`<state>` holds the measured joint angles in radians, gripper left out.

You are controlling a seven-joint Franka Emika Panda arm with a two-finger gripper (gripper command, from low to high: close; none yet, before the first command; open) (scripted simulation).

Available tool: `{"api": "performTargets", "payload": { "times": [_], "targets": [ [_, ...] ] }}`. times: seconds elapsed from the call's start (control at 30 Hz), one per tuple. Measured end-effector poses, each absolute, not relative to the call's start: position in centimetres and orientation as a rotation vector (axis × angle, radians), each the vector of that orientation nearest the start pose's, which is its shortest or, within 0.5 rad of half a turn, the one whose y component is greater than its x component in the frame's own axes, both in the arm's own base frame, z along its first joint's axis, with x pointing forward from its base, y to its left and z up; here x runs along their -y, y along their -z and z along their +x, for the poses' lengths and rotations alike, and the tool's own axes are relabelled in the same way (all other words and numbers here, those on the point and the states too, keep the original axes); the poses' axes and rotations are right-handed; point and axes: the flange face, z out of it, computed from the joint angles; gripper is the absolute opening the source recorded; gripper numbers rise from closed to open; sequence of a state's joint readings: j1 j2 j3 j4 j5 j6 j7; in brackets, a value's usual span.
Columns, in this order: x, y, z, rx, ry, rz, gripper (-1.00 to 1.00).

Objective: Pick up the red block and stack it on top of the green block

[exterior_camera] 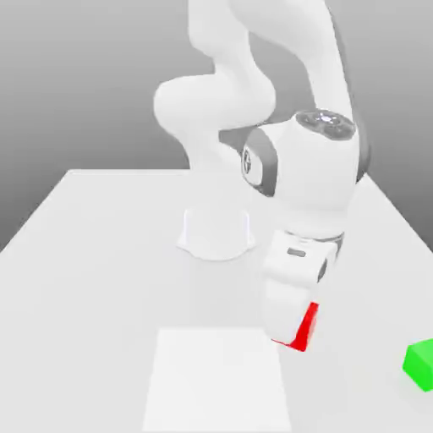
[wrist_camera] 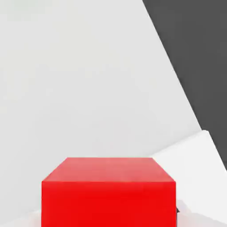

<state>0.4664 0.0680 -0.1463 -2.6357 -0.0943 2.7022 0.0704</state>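
Red block [exterior_camera: 306, 330] is seen gripped at the end of the arm [exterior_camera: 317, 173], just off the far corner of the white square [exterior_camera: 218, 380] on the exterior view's right. Pos. ref. for all entries: white sq. Gripper [exterior_camera: 292, 337] is tilted; fingers are clenched on red blk, which is partly hidden by the hand in ext. view. Two faces of red blk are shown in hand view: one bright, one paler. Ht. of blk above table [exterior_camera: 101, 296] can't be judged.

Green block [exterior_camera: 420, 364] is located on table, well apart from white sq., toward the exterior view's right; it is partly cut off by the pic. edge. Red blk is held between white sq. and green blk, as seen in ext. view; red & green not touching, not stacked. Arm base [exterior_camera: 216, 232] is mounted beyond white sq., approx. in line w/ it. White sq. is laid flat, its surface brighter than the table around it.
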Motion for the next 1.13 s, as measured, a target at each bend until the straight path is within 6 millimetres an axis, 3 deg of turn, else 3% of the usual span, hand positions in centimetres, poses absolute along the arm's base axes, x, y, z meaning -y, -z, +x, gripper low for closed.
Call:
{"api": "performTargets", "payload": {
  "times": [0.4,0.8,0.93,0.97,1.13],
  "targets": [
    [-22.4,-22.9,41.2,0.483,0.01,-3.158,-1.0],
    [-32.0,-24.5,39.5,0.422,-0.001,-3.119,-1.0],
    [-32.9,-20.4,39.5,0.414,-0.001,-3.114,-1.0],
    [-32.9,-19.0,39.4,0.415,-0.001,-3.114,1.0],
    [-32.9,-19.0,39.4,0.415,-0.001,-3.114,1.0]
  ]
}}
